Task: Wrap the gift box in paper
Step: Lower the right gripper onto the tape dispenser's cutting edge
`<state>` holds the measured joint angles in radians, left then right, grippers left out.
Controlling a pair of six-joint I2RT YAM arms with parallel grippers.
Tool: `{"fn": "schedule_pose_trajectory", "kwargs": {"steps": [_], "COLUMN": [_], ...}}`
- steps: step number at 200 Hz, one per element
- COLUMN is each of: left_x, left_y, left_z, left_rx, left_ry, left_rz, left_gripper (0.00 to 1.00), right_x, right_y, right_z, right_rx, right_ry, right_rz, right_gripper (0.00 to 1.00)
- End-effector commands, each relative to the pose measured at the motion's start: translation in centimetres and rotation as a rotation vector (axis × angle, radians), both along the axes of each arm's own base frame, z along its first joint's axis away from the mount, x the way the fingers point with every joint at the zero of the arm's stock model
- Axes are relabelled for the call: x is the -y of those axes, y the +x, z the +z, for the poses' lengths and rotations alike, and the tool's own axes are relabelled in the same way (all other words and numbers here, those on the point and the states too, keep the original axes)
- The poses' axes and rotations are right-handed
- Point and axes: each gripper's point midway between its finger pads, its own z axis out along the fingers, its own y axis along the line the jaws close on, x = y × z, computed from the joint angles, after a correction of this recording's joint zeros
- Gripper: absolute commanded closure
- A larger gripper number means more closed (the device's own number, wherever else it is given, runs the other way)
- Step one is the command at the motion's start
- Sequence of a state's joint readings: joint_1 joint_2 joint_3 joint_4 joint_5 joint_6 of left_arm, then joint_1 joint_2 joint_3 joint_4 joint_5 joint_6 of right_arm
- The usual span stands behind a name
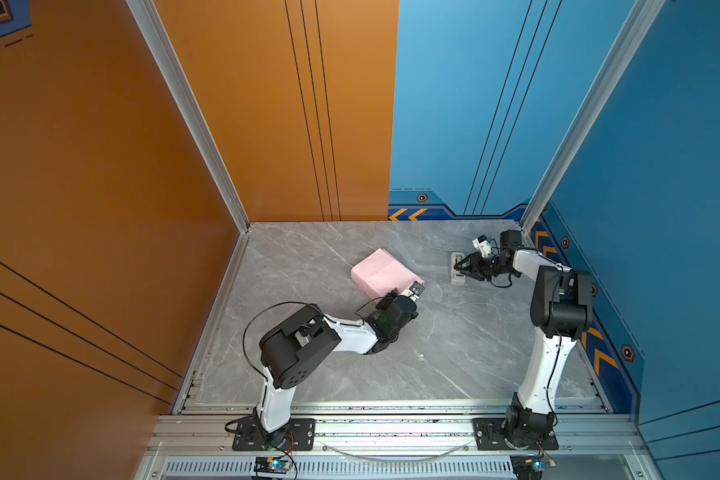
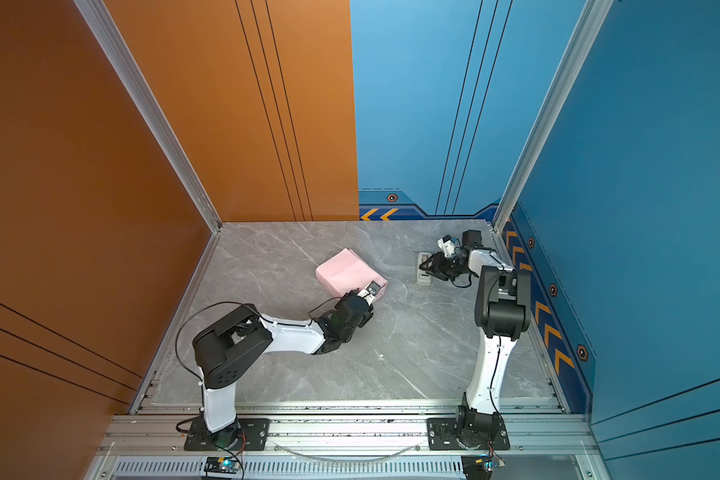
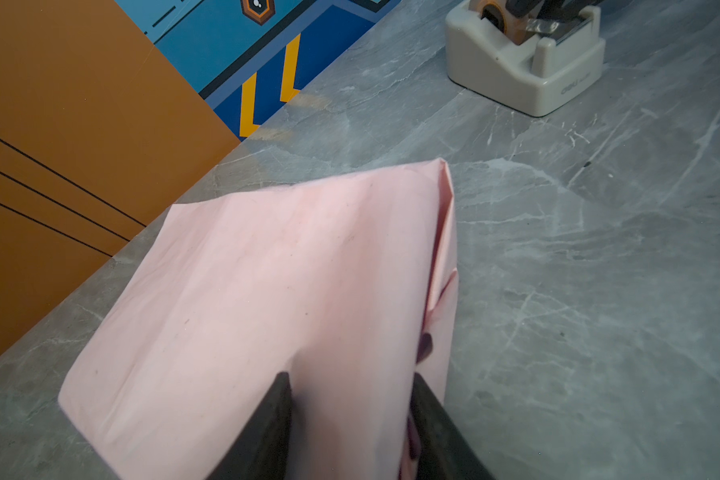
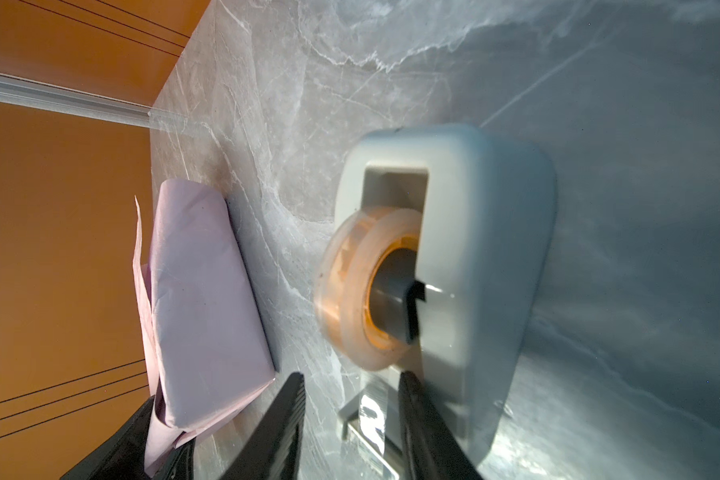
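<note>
And the left gripper (image 3: pixel 350 376) is clamped on the near-right end of the paper (image 1: pixel 381 268) (gift box hidden inside), mid-table; long axis far-left to near-right; right gripper (image 4: pixel 351 376), jaws apart over the tape dispenser (image 3: pixel 528 79), well right.

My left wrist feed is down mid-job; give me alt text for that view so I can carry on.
Pale pink paper, folded into a boxy parcel on the grey marble table, fills the middle, its near end gripped by the two dark fingers of the left tool. A beige tape dispenser stands beyond it, apart; orange and blue walls behind.
</note>
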<state>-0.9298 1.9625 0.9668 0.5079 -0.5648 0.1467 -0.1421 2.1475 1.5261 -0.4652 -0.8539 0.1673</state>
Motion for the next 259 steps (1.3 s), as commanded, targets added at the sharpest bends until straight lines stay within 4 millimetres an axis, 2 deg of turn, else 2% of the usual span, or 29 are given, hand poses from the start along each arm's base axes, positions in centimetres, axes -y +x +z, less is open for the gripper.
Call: {"fn": "schedule_pose_trajectory", "kwargs": {"steps": [1, 37, 81, 101, 147, 179, 209, 259], "left_x": [-9.4, -9.3, -9.1, -9.1, -8.9, -8.8, -8.7, -8.7], "left_y": [-12.1, -12.1, -12.0, -11.9, -12.0, -12.0, -12.0, -12.0], "left_z": [-17.8, -17.7, -17.8, -17.7, -17.8, -17.8, -17.8, -17.9], "left_rx": [-0.649, -0.647, -0.647, -0.645, -0.646, -0.646, -0.644, -0.646], "left_ry": [0.440, 0.438, 0.434, 0.432, 0.430, 0.430, 0.429, 0.428], "left_rz": [-0.092, -0.095, -0.097, -0.096, -0.102, -0.104, -0.105, -0.106], "left_gripper": [0.56, 0.56, 0.56, 0.56, 0.56, 0.56, 0.56, 0.57], "right_x": [-0.7, -1.3, -0.2, -0.4, -0.9, -1.1, -1.0, -1.0], "right_y": [-1.1, -1.1, -0.6, -0.4, -0.2, -0.2, -0.1, -0.1], "right_z": [-1.9, -1.6, -2.2, -1.9, -1.3, -0.8, -0.9, -1.0], "right_rx": [-0.099, -0.117, -0.141, -0.133, -0.111, -0.094, -0.100, -0.096], "right_ry": [0.036, 0.110, 0.120, 0.144, 0.216, 0.254, 0.265, 0.287], "right_rz": [0.024, 0.033, -0.011, -0.004, 0.014, 0.026, 0.022, 0.027], "right_gripper": [0.60, 0.61, 0.65, 0.66, 0.63, 0.67, 0.67, 0.74]}}
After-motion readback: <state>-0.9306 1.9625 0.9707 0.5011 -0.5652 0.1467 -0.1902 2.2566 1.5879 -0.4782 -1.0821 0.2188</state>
